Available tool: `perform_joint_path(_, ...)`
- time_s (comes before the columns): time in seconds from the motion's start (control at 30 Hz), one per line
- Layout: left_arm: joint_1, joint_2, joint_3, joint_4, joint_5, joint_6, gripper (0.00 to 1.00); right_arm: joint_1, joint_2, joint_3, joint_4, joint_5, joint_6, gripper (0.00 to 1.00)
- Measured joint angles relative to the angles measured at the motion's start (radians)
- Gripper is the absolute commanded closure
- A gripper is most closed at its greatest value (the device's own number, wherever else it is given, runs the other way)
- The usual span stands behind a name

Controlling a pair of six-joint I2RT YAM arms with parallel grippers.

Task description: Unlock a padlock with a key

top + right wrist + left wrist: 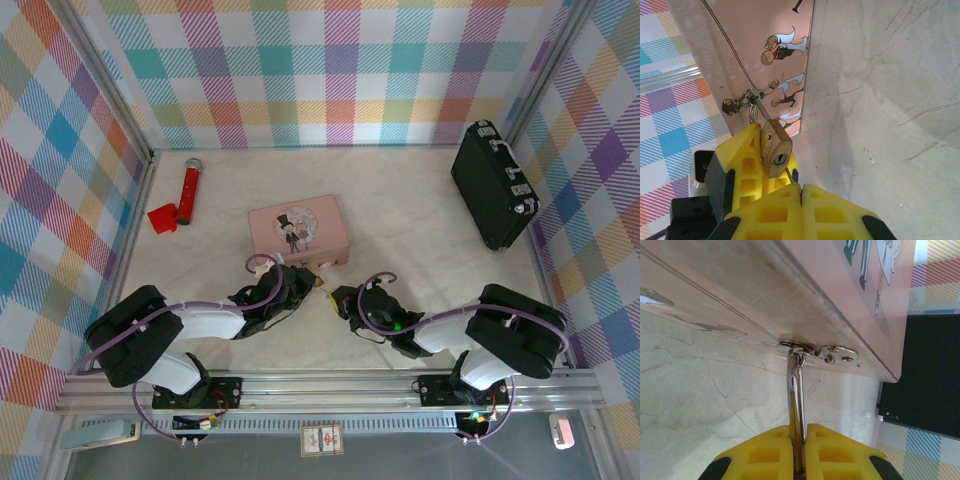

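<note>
Claw on the right (801, 194), at the bottom centre of its wrist view, has its yellow pads pressed together on the key (790, 176), a thin metal sliver that slants up-left to the lower edge of the padlock (776, 149). The padlock's keyhole faces the camera just above that. The claw on the left (800, 437), at the bottom centre of its own view, is pinched shut on the padlock, whose silver shackle (796, 385) rises from between the pads to a small hasp (837, 353) on the pink box (740, 285). The box lies on the pale marbled tabletop (890, 100). In the overhead view a black case (493, 185) stands at the upper right.
</note>
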Motion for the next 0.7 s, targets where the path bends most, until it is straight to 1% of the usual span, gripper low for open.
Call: perform_joint_path(0.7,-0.006,0.000,0.000,0.002,-0.007,-0.004,1.00,0.007,0.020,-0.013,0.039,0.023,0.021,1.00)
